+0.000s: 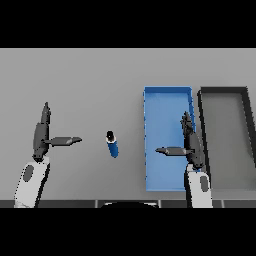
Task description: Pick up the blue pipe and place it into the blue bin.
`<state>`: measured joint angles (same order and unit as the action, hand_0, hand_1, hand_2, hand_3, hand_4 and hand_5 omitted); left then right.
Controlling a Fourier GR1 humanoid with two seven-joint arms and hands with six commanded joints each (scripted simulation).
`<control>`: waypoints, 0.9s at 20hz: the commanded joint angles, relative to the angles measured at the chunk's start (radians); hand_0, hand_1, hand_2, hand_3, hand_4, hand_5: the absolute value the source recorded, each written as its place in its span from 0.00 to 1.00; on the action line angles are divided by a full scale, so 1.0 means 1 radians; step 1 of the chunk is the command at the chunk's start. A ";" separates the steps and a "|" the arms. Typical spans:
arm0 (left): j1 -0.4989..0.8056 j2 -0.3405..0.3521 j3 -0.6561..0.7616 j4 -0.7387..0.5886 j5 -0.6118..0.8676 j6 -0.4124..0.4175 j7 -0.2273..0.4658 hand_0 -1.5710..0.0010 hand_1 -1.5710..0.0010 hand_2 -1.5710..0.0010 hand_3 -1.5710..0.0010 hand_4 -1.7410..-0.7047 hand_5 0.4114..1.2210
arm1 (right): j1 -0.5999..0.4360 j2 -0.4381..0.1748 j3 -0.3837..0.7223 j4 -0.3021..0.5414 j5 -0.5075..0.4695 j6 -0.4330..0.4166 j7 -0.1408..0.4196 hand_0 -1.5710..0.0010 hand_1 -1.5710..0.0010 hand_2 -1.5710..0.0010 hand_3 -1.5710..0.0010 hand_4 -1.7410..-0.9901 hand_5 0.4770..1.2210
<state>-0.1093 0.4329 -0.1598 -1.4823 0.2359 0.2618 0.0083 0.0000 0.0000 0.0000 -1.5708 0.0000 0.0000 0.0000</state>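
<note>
Currently the blue pipe (112, 144) lies on the table between both empty, straight-fingered hands, left of the blue bin (167, 95). Right hand (189, 145) hovers over the bin; a careless reach could roll the pipe toward the left hand (42, 135).

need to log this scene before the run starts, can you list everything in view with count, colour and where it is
pipe: one, blue with a dark cap at its far end, lying on the table between the two hands, left of the blue bin, touching neither hand
blue bin: one, blue, long open tray right of centre, nothing inside it
dark bin: one, black rim with grey inside, right beside the blue bin at the right edge of the view
table: one, grey, under everything
left hand: one, dark, at the left, fingers straight and pointing away, thumb out toward the pipe, holding nothing
right hand: one, dark, above the right side of the blue bin, fingers straight, thumb out to the left, holding nothing
</note>
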 commanded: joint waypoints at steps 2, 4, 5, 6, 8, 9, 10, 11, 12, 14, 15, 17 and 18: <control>-0.002 0.000 0.001 0.002 0.001 0.000 -0.006 1.00 1.00 1.00 1.00 0.71 0.22 | -0.002 0.001 0.000 0.001 0.000 -0.002 0.001 1.00 1.00 1.00 1.00 0.69 0.17; -0.005 0.001 0.003 0.006 0.002 -0.002 -0.007 1.00 1.00 1.00 1.00 0.71 0.22 | -0.005 0.002 0.000 0.004 0.001 -0.003 0.003 1.00 1.00 1.00 1.00 0.69 0.17; -0.006 0.001 0.004 0.008 0.002 -0.003 -0.007 1.00 1.00 1.00 1.00 0.71 0.22 | -0.007 0.002 0.000 0.005 0.002 -0.003 0.003 1.00 1.00 1.00 1.00 0.69 0.17; -0.005 0.003 0.003 0.007 0.005 -0.009 -0.007 1.00 1.00 1.00 1.00 0.71 0.22 | 0.000 0.008 0.003 0.006 0.003 -0.005 -0.009 1.00 1.00 1.00 1.00 0.69 0.17; 0.049 0.108 -0.041 -0.002 -0.006 -0.183 -0.113 1.00 1.00 1.00 1.00 0.70 0.22 | 0.057 -0.082 0.052 -0.051 0.080 0.046 -0.096 1.00 1.00 1.00 1.00 0.68 0.17; 0.053 0.137 -0.047 -0.002 -0.008 -0.221 -0.131 1.00 1.00 1.00 1.00 0.70 0.22 | 0.067 -0.100 0.064 -0.069 0.096 0.056 -0.097 1.00 1.00 1.00 1.00 0.68 0.17; 0.055 0.150 -0.050 0.000 -0.008 -0.243 -0.144 1.00 1.00 1.00 1.00 0.71 0.22 | 0.071 -0.108 0.076 -0.081 0.111 0.058 -0.085 1.00 1.00 1.00 1.00 0.68 0.16; 0.060 0.161 -0.053 -0.004 -0.009 -0.255 -0.148 1.00 1.00 1.00 1.00 0.71 0.22 | 0.085 -0.107 0.087 -0.094 0.118 0.062 -0.084 1.00 1.00 1.00 1.00 0.68 0.16; 0.051 0.166 -0.056 -0.002 -0.014 -0.260 -0.142 1.00 1.00 1.00 1.00 0.71 0.22 | 0.088 -0.110 0.089 -0.108 0.119 0.063 -0.075 1.00 1.00 1.00 1.00 0.68 0.16; 0.065 0.173 -0.059 -0.004 -0.003 -0.289 -0.164 1.00 1.00 1.00 1.00 0.71 0.22 | 0.087 -0.116 0.094 -0.112 0.133 0.060 -0.052 1.00 1.00 1.00 1.00 0.69 0.16; 0.066 0.173 -0.064 -0.013 0.011 -0.312 -0.178 1.00 1.00 1.00 1.00 0.70 0.22 | 0.084 -0.117 0.092 -0.113 0.129 0.061 -0.046 1.00 1.00 1.00 1.00 0.69 0.15; 0.067 0.191 -0.080 -0.033 0.020 -0.356 -0.177 1.00 1.00 1.00 1.00 0.69 0.22 | 0.085 -0.112 0.101 -0.119 0.139 0.058 -0.049 1.00 1.00 1.00 1.00 0.70 0.15; 0.074 0.200 -0.099 -0.056 0.016 -0.381 -0.177 1.00 1.00 1.00 1.00 0.70 0.21 | 0.079 -0.123 0.094 -0.119 0.137 0.060 -0.050 1.00 1.00 1.00 1.00 0.70 0.15</control>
<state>-0.0355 0.6330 -0.2597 -1.5388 0.2518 -0.1202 -0.1709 0.0790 -0.1239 0.0936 -1.6901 0.1371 0.0595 -0.0501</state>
